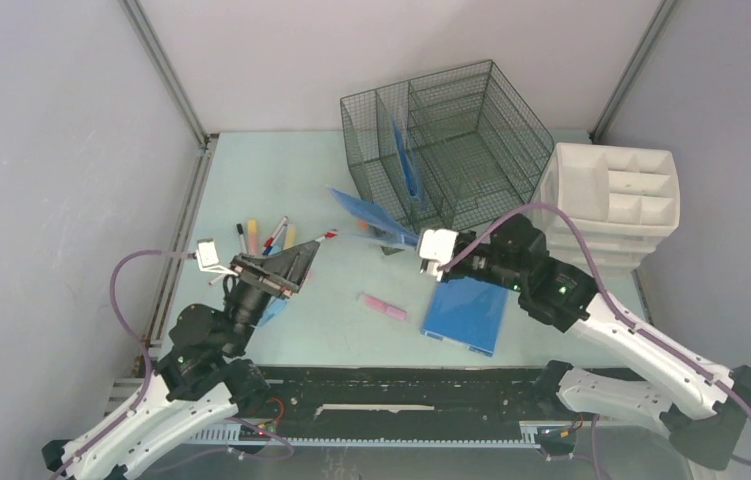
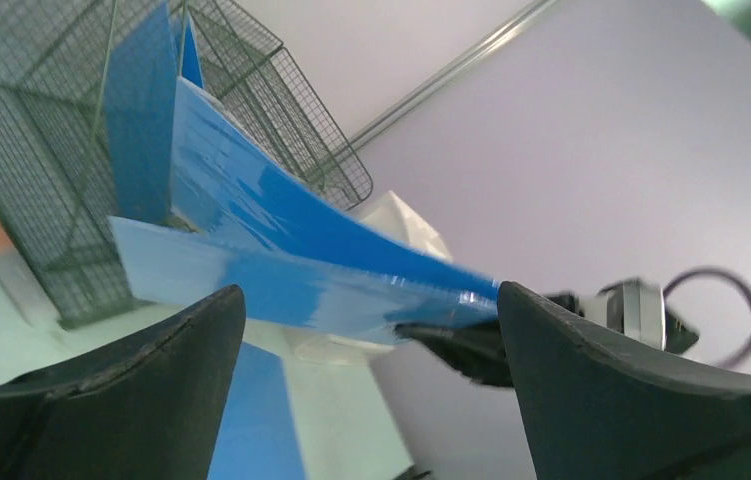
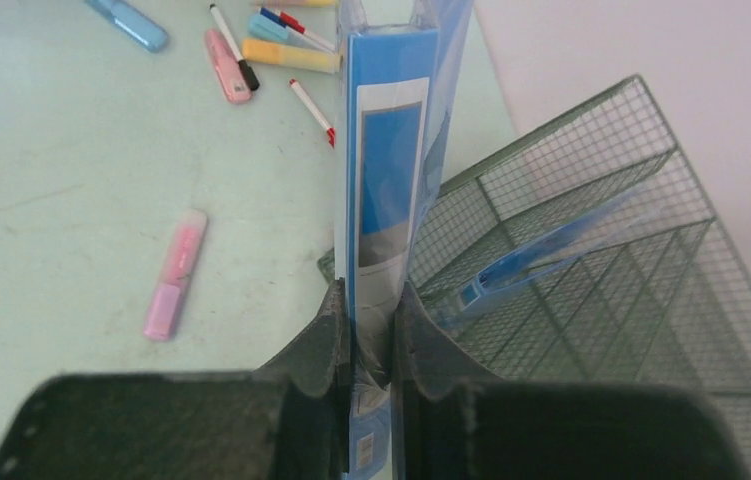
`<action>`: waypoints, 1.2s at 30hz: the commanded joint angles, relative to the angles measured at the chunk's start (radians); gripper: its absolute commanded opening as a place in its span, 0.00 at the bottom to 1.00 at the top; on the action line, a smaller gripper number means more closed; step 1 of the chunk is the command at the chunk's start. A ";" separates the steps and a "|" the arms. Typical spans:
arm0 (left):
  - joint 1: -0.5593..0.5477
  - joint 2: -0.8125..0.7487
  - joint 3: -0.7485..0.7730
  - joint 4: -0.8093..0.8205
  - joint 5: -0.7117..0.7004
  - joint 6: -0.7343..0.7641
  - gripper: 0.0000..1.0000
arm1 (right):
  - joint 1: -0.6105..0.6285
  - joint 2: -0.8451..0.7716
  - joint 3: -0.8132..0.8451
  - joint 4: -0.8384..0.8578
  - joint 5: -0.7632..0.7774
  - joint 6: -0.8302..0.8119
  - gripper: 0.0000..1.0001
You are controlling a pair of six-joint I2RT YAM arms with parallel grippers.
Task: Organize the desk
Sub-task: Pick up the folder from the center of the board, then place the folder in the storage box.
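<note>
**Folder held on edge at the rack's front**

The right tool (image 1: 438,252) is clamped on one end of a blue folder (image 1: 363,212), and the wrist view shows both fingers pressed against it. It holds the folder on edge, likely so that it can slide into a slot of the wire rack (image 1: 446,140), where 1 blue folder already stands. The held one is at the rack's front, not yet in a slot. The left tool (image 1: 286,268) is spread wide with nothing in it and faces the folder, perhaps ready to steady it. The mint surface (image 1: 281,180) lies between the grey walls. It carries a second folder (image 1: 466,312) lying flat, a pink highlighter (image 1: 382,307) and loose pens (image 1: 266,235), all unsorted.
</note>
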 commanded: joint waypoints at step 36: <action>-0.003 -0.291 -0.300 0.021 0.065 0.267 1.00 | -0.371 0.425 0.205 0.789 0.137 0.868 0.00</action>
